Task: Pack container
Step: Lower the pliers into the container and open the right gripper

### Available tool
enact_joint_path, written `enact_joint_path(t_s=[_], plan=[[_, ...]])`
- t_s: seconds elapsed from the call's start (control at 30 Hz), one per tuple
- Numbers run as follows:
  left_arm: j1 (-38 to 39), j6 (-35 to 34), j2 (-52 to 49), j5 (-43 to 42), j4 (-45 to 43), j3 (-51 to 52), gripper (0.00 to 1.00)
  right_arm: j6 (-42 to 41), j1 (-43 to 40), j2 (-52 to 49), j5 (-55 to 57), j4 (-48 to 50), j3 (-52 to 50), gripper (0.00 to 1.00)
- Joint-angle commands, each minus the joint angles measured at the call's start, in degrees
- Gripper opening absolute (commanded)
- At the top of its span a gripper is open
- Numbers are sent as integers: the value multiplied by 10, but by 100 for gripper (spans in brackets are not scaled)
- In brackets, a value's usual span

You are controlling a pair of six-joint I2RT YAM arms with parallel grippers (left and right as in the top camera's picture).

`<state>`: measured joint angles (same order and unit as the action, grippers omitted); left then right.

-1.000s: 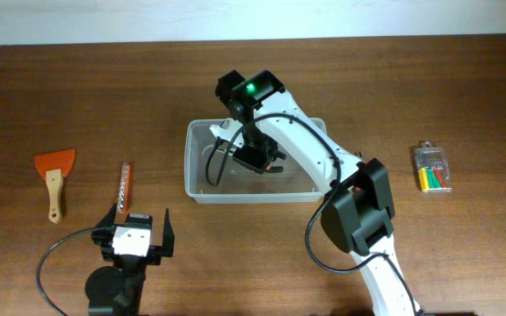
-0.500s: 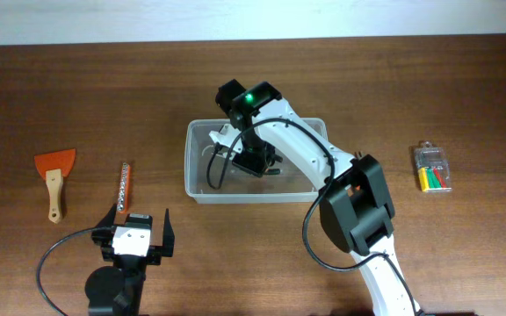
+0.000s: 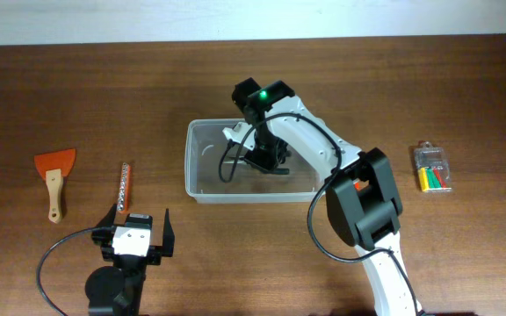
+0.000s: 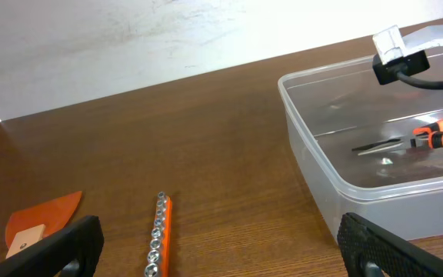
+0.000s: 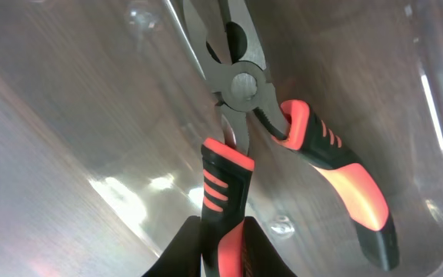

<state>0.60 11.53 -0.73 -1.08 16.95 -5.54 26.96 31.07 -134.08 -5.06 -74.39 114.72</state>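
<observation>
The container [image 3: 202, 186] is a large clear plastic tub in the middle of the table; it also shows in the left wrist view [image 4: 321, 165]. My right gripper [image 3: 266, 161] reaches down inside it, just opening around one handle of the orange-and-black pliers [image 5: 241, 92]. The pliers' jaws point away and their other handle [image 5: 344, 185] hangs free over the tub floor. They show in the left wrist view [image 4: 414, 140] too. My left gripper [image 3: 134, 239] is open and empty near the front left, above the table.
An orange socket rail [image 3: 124, 186] lies left of the tub and shows in the left wrist view [image 4: 158, 235]. An orange scraper [image 3: 54, 171] lies at the far left. A small clear case with coloured pieces [image 3: 433, 168] sits at the right.
My right gripper has shifted slightly right inside the container with the pliers. The left arm has not moved.
</observation>
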Motion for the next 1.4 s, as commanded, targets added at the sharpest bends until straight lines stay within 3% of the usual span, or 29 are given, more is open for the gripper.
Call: enact_joint_path(t_s=[0.0,0.13,0.37,0.63,0.67,0.77,0.83,0.97,1.13,1.37], plan=[[-3,-3,4,-6,0,3,99,0,-9,16,-8,1,-2,16],[-3,-3,4,-6,0,3,99,0,-8,16,-8,0,-2,31],[-3,-3,4,-6,0,3,99,0,-7,16,-10,-40,7,44],[-3,-3,4,-6,0,3,99,0,-7,27,-18,-129,139,68],[-3,-3,4,-6,0,3,99,0,-7,28,-18,-144,167,72],[-3,-3,4,-6,0,3,99,0,-13,28,-18,-196,271,99],[-3,-3,4,-6,0,3,99,0,-20,28,-17,-228,333,99],[-3,-3,4,-6,0,3,99,-75,-45,48,59,-229,411,99],[-3,-3,4,-6,0,3,99,-122,-87,110,137,-229,411,99],[-3,-3,4,-6,0,3,99,-142,-151,214,133,-229,345,99]])
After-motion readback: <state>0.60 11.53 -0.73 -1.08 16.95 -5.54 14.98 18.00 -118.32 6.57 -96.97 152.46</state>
